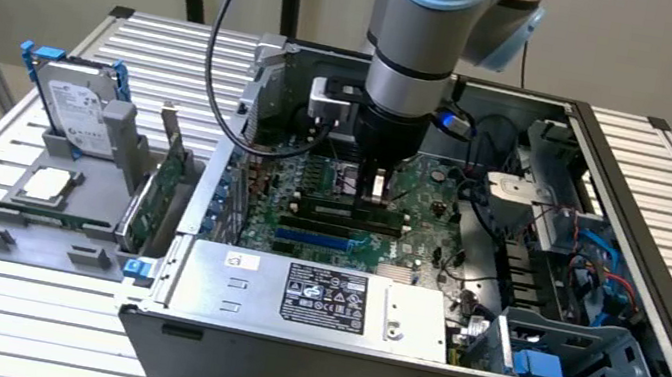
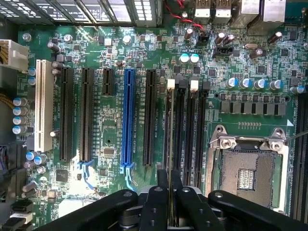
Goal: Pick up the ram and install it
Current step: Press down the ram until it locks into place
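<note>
I have the black jaws (image 2: 169,192) clenched on the thin green ram stick (image 2: 169,139), held edge-on above the black memory slots (image 2: 185,130) near the middle of the green motherboard (image 2: 110,139); I'd square it to one slot and press evenly

green motherboard (image 2: 115,139) | one blue slot (image 2: 128,120), one white slot (image 2: 44,106) | black end effector (image 2: 168,192) | grey ribbed desk (image 1: 660,189)
</note>
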Tool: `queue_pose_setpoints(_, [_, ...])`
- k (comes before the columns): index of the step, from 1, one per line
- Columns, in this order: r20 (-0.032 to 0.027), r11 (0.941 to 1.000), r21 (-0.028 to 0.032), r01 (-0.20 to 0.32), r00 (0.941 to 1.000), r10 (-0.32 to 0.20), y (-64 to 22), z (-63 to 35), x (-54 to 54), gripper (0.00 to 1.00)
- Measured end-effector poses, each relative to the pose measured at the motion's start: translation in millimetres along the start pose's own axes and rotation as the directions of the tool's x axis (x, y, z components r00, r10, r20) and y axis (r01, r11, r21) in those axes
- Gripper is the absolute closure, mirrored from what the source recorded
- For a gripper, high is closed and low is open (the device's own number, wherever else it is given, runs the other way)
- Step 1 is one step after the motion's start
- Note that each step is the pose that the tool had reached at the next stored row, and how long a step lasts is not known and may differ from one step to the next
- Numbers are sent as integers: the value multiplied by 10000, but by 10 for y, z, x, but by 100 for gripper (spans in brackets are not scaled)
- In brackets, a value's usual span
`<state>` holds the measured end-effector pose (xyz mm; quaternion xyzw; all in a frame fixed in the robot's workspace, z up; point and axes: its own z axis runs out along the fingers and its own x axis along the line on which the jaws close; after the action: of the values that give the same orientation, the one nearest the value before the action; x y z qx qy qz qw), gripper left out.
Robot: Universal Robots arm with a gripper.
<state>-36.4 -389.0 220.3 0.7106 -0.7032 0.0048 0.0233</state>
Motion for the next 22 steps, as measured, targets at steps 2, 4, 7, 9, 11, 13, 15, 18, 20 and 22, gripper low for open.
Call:
queue_pose_setpoints(2, [-2, 10000, 1, 0, 10000, 0, 1, 5, 0, 100])
queue_pose_setpoints(4, [-4, 10000, 0, 0, 10000, 0, 1, 11, 0, 100])
queue_pose_setpoints(7, [-7, 10000, -1, 0, 10000, 0, 1, 18, 0, 100])
queue_pose_setpoints(9, [-6, 10000, 0, 0, 10000, 0, 1, 20, -1, 100])
queue_pose_setpoints(11, [-4, 10000, 0, 0, 10000, 0, 1, 21, -1, 0])
queue_pose_setpoints(13, [-5, 10000, -1, 0, 10000, 0, 1, 21, -1, 0])
queue_pose_setpoints(15, [-6, 10000, 0, -1, 10000, 1, 1, 12, 0, 0])
queue_pose_setpoints(18, [-5, 10000, 0, 0, 10000, 0, 3, -48, 2, 0])
queue_pose_setpoints(20, [-4, 10000, 0, -2, 10000, 2, 11, -100, 4, 0])
queue_pose_setpoints(22, [-5, 10000, 0, 0, 10000, 0, 24, -141, 6, 0])
